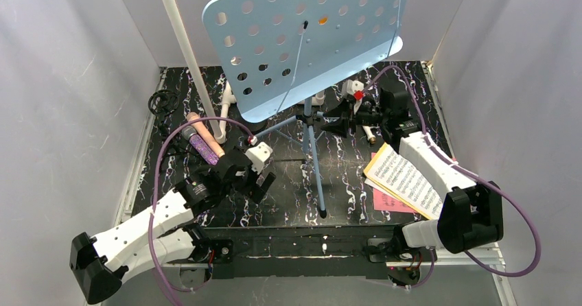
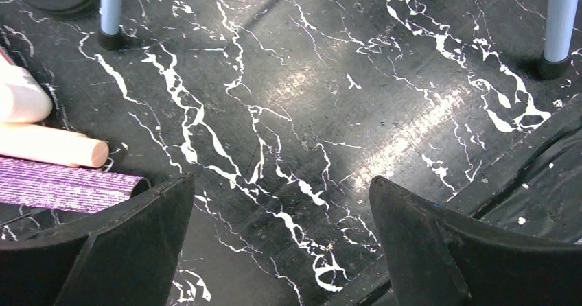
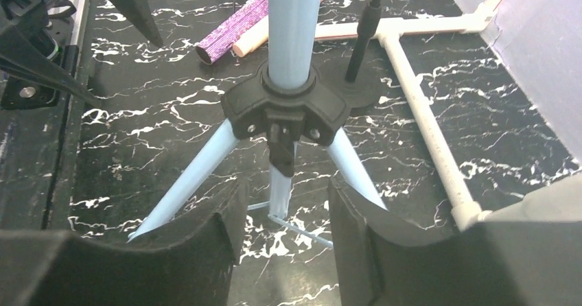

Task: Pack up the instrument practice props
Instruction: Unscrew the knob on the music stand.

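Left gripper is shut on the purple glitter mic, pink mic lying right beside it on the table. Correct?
No. The left wrist view shows the left gripper open and empty; the purple glitter mic lies loose on the table, the pink mic right beside it.

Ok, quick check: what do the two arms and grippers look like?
The left arm and right arm have white links with black joints. A purple cable loops along each. The left gripper and right gripper carry broad, black, wedge-shaped fingers.
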Available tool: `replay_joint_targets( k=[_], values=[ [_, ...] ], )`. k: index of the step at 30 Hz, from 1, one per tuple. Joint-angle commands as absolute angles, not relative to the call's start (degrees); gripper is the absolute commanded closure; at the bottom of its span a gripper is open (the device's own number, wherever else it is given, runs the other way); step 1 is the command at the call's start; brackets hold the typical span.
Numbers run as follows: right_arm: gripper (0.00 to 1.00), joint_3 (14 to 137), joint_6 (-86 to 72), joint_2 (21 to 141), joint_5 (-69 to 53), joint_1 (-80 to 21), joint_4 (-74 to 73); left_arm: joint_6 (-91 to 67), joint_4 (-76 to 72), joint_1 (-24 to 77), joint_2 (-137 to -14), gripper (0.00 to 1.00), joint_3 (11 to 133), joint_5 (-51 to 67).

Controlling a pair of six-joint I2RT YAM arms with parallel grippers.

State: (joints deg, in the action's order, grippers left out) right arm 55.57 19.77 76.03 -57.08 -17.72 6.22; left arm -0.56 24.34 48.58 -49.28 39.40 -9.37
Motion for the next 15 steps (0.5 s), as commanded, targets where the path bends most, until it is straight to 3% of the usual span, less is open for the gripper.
replay_joint_targets(
  k=[1, 9, 15],
  values=[
    [0.47, 60.52, 26.27, 77.11, -57.03, -19.68, 5.76, 1.34, 24.1, 48.35, -45.8, 0.02, 39.3, -12.39],
    [0.55, 59.4, 31.18, 76.59, -57.45, -21.47, 6.38, 0.54, 24.86, 48.35, -46.61, 0.02, 39.22, -13.25],
    [0.71, 59.86, 40.97, 75.21, -55.15, -22.02, 0.29, 0.35, 24.62, 48.37, -45.6, 0.02, 38.5, -13.27]
  ],
)
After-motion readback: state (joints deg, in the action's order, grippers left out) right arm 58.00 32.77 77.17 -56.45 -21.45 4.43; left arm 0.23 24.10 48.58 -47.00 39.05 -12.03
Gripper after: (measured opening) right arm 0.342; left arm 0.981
